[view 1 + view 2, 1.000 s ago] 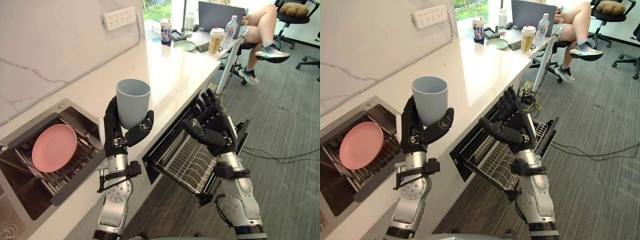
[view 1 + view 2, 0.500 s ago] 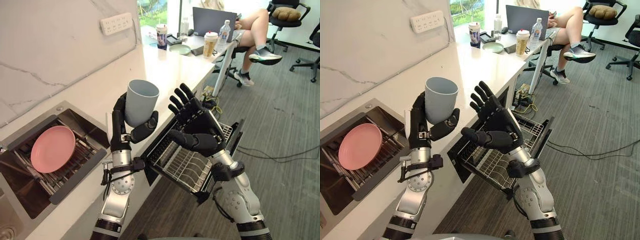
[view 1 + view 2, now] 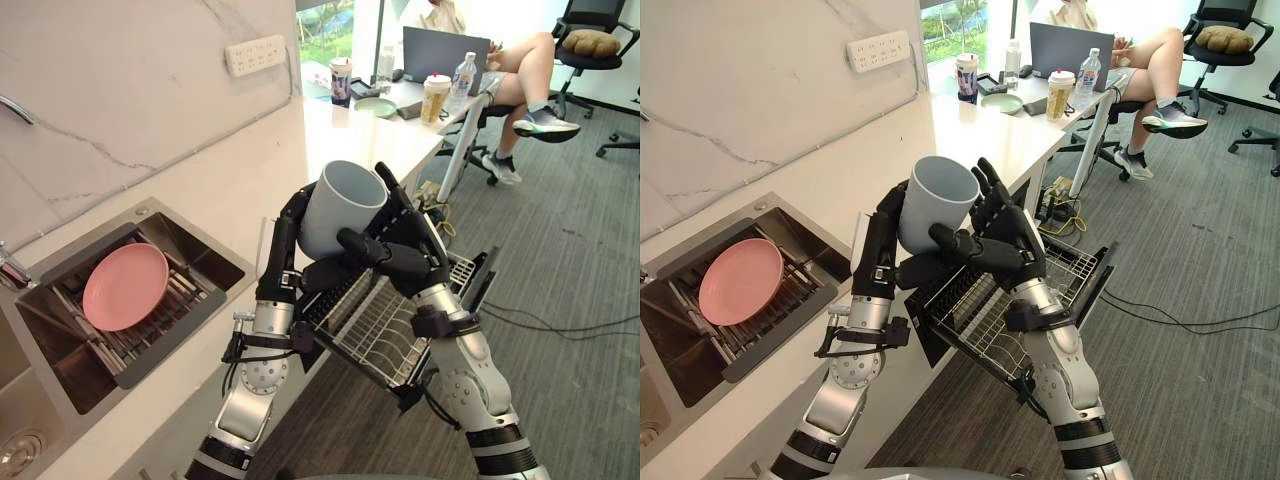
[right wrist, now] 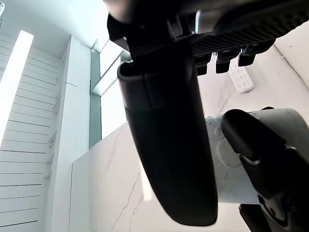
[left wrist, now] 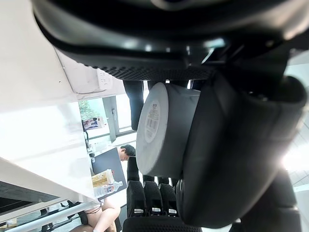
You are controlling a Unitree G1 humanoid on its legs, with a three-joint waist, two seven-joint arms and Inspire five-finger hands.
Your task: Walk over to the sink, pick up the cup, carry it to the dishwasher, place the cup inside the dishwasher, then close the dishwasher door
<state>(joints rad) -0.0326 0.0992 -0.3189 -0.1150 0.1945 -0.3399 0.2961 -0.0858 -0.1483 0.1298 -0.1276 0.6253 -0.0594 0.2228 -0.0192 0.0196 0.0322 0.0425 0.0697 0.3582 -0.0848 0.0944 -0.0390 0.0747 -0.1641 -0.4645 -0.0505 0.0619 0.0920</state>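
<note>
A pale blue-grey plastic cup [image 3: 340,205] is held up in the air between both robot hands, over the front edge of the white stone table [image 3: 230,190] and above the pulled-out wire rack [image 3: 385,330] of the open dishwasher. The cup leans a little, with its open mouth facing up and away. The left robot hand [image 3: 281,255] grips it from the robot's left: its dark fingers curl round the far side of the cup and its thumb presses the near side low down. The right robot hand [image 3: 415,255] meets the cup from the other side, with its fingers nearly straight and spread up along the cup's wall and its thumb reaching across the cup's lower front, just beside the left thumb (from the left wrist view, the cup's flat base shows between the two hands). The dishwasher's dark door [image 3: 483,280] hangs open beyond the rack. To the robot's left, set into the table, a steel sink [image 3: 210,255] holds a round pink plate [image 3: 125,285] lying on a metal grid. A white power strip [image 3: 256,55] is fixed to the marbled wall. At the table's far end stand a grey laptop [image 3: 445,55], a paper coffee cup [image 3: 435,97] and a clear bottle [image 3: 463,72], and a person [image 3: 520,55] sits there on a chair.
</note>
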